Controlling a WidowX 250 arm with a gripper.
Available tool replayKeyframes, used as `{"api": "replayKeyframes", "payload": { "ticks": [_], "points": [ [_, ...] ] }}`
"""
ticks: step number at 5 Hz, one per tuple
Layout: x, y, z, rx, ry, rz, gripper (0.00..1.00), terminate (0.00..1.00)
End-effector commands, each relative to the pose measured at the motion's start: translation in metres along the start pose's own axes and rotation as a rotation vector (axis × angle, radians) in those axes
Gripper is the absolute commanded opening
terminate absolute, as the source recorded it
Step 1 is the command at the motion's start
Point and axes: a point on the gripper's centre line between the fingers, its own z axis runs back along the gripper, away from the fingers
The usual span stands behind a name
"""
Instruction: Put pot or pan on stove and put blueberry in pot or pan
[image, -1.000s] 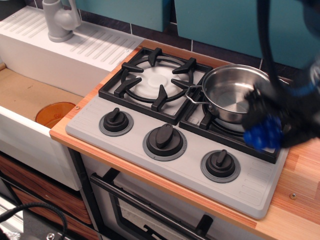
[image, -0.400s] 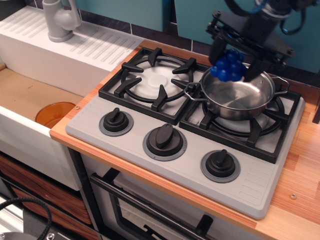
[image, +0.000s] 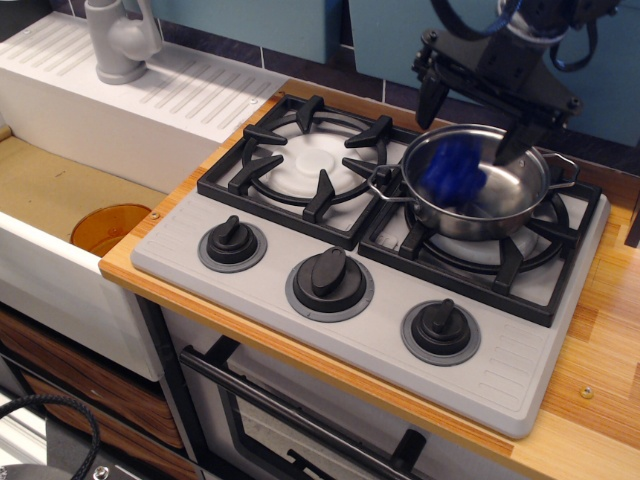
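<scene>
The shiny steel pot (image: 508, 192) sits on the right burner grate of the grey stove (image: 375, 335). The blue blueberry cluster (image: 453, 170) is motion-blurred inside the pot, against its left side, below the gripper and free of it. My black gripper (image: 476, 112) hovers just above the pot's rim. Its fingers (image: 432, 92) are spread apart and hold nothing.
The left burner grate (image: 310, 158) is bare. Three black knobs (image: 329, 273) line the stove's front. An orange bowl (image: 108, 228) lies in the sink at the left, with a grey faucet (image: 120, 40) behind it. A wooden counter (image: 610, 340) runs along the right.
The gripper carried the blueberry up from the stove's right front to above the pot, then opened. The blueberry has dropped from the fingers into the pot.
</scene>
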Motion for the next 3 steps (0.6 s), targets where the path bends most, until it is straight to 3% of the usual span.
{"api": "replayKeyframes", "payload": {
  "ticks": [1,3],
  "points": [
    [0.012,0.005,0.02,-0.019,0.004,0.011,1.0,0.0],
    [0.012,0.019,0.022,-0.05,0.009,-0.023,1.0,0.0]
  ]
}}
